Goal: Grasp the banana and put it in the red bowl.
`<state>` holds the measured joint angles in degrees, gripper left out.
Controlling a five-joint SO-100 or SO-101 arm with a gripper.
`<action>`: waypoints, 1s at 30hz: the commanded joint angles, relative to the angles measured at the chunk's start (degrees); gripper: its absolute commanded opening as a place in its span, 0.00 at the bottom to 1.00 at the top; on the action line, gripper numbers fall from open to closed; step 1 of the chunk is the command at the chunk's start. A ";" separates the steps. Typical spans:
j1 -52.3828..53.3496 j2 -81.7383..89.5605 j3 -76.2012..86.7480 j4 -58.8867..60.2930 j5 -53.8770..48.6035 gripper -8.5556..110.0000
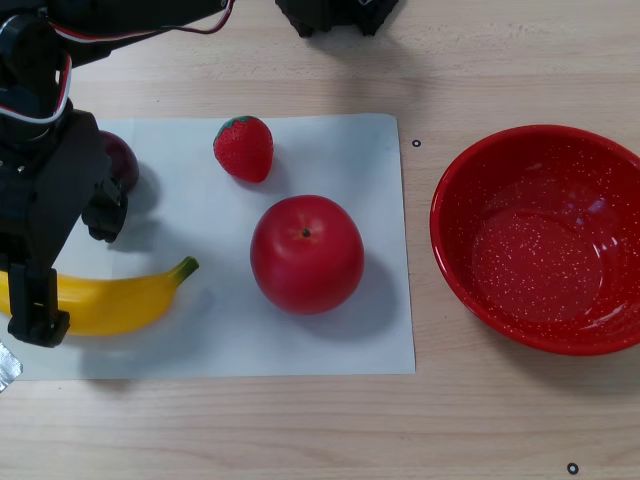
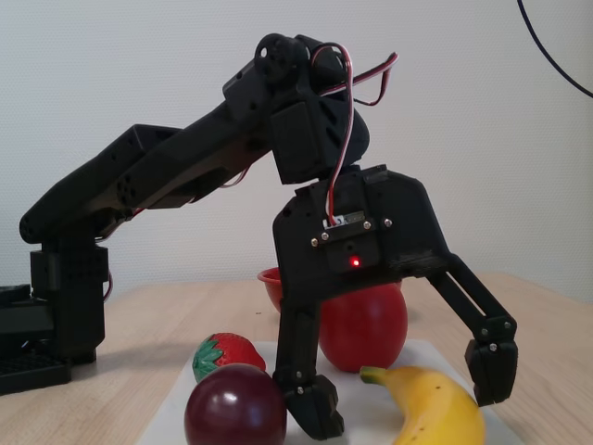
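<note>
One banana (image 1: pixel 110 299) flat on white paper (image 1: pixel 330 340), stem toward apple (image 1: pixel 306 254). Gripper (image 2: pixel 408 408) spread wide astride it, probably no contact yet. Strawberry (image 1: pixel 244 147) behind apple, plum (image 2: pixel 234 406) beside one finger. Red bowl (image 1: pixel 540 237) off paper, well apart.

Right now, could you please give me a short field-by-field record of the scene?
hand: open, fingers straddling the banana, not closed on it
banana: lying on the white sheet, stem pointing toward the apple in the other view
red bowl: empty, on bare table beside the sheet
apple: on the sheet, between banana and bowl
strawberry: on the sheet, behind the apple
dark plum: beside one finger
white sheet: under the fruits
</note>
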<state>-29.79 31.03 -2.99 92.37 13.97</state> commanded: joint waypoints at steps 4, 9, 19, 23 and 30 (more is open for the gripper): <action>-0.97 3.43 -7.29 -5.36 -0.53 0.47; -1.14 2.29 -8.35 -7.38 -0.35 0.45; -1.32 1.58 -8.35 -8.70 0.09 0.39; -1.23 1.49 -8.26 -8.70 0.18 0.36; -1.05 1.49 -8.35 -8.17 0.09 0.31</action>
<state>-30.85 28.56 -4.48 86.31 13.97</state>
